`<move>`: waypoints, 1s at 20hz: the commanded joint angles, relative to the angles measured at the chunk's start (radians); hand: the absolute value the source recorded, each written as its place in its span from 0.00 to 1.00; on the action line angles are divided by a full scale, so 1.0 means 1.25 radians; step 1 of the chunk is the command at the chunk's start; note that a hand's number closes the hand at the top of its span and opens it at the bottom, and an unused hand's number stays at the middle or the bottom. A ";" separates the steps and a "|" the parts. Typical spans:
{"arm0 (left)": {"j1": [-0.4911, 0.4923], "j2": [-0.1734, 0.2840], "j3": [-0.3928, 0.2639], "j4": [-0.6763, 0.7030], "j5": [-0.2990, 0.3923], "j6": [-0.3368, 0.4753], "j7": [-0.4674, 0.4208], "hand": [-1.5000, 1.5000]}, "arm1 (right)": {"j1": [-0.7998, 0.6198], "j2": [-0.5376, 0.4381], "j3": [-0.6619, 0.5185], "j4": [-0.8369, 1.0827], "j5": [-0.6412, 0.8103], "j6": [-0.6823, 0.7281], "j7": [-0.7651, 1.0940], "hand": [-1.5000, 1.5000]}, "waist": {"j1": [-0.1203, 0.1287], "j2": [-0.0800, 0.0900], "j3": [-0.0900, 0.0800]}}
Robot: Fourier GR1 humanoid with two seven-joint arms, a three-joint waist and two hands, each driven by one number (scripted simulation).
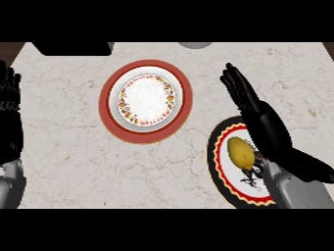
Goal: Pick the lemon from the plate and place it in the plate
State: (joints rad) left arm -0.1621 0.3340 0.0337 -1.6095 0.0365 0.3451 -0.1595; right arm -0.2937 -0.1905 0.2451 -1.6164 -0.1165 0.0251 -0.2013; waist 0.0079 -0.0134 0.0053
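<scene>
Right robot hand (260,115) spread flat, seemingly above lemon (241,151); left robot hand (2,110) resting, fingers straight.

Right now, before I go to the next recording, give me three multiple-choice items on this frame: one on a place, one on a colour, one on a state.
1. Where is the lemon?
A. on the black-rimmed plate
B. on the red-rimmed plate
C. on the bare counter

2. What colour is the outer band of the plate without fruit?
A. blue
B. red
C. green

3. How is the right hand?
A. curled round the lemon
B. open, fingers straight
C. out of view

Answers:
1 A, the lemon lies on the plate at the right.
2 B, a red band rings its white centre.
3 B, its straight fingers point away over that plate, and the lemon lies bare beside it.
</scene>
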 commanded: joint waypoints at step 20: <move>0.178 -0.116 -0.150 0.124 0.136 -0.210 0.272 0.50 | 0.039 -0.295 -0.372 0.261 0.008 0.087 -0.148 0.00 | -0.003 0.010 -0.004</move>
State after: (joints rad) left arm 0.0182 0.1791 -0.1512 -1.4324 0.1833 0.1253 0.1447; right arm -0.2457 -0.5115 -0.2175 -1.2994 -0.1303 0.0837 -0.3905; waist -0.0021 -0.0003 0.0031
